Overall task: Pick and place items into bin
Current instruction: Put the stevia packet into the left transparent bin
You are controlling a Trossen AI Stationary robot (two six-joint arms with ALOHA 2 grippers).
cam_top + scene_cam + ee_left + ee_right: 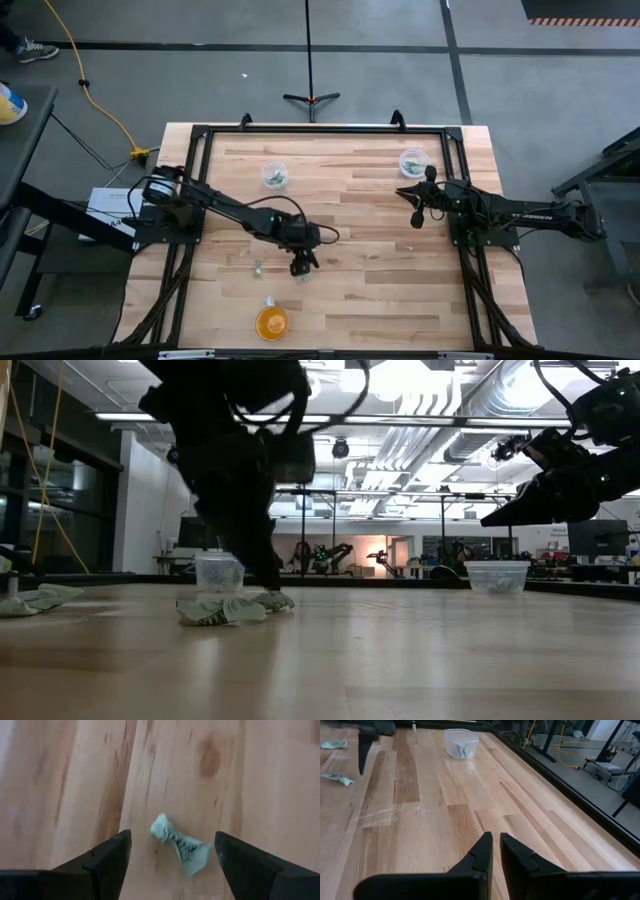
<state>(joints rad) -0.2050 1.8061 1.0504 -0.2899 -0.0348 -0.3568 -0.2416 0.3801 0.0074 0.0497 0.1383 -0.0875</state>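
My left gripper (300, 266) hangs low over the middle of the table, open. Its two fingers stand on either side of one pale-green wrapped candy (180, 846) that lies flat on the wood; neither finger touches it. A second candy (258, 267) lies just left of it, and the low view shows the same two on the boards. My right gripper (496, 845) is shut and empty, held above the table's far right part (418, 212). One clear cup (275, 175) holding green pieces stands left of centre; another (413, 161) stands right of centre.
An orange round cup (271, 322) stands near the table's near edge, in front of my left gripper. A black frame (320, 128) runs round the tabletop. Bare wood lies between the two arms (370, 240). The same two candies (337, 779) show in the right wrist view.
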